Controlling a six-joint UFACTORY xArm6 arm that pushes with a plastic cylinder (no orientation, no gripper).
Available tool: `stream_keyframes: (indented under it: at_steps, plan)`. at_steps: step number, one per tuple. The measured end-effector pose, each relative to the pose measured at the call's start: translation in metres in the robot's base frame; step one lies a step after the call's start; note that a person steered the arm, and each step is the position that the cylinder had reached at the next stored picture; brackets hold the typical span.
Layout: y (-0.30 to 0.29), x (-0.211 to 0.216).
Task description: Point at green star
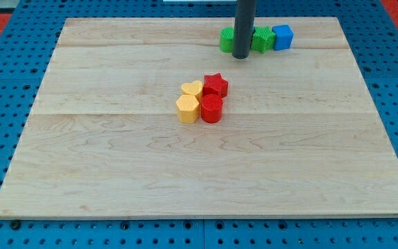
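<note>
The green star sits near the view's top edge of the wooden board, right of centre, touching a blue cube on its right. A second green block lies to its left, its shape partly hidden by the rod. My tip rests on the board between the two green blocks, just below and left of the green star, close to it. Whether it touches the star cannot be told.
A cluster sits at the board's middle: a red star, a red round block, a yellow heart and a yellow hexagon. A blue pegboard surrounds the board.
</note>
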State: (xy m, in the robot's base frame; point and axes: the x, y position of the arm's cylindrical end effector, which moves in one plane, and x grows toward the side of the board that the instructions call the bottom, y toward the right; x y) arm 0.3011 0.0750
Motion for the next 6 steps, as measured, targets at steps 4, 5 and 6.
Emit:
stream_keyframes:
  at_steps: [4, 5, 6]
  plan:
    - [0.022, 0.003]
    - [0.027, -0.001]
    - [0.034, -0.002]
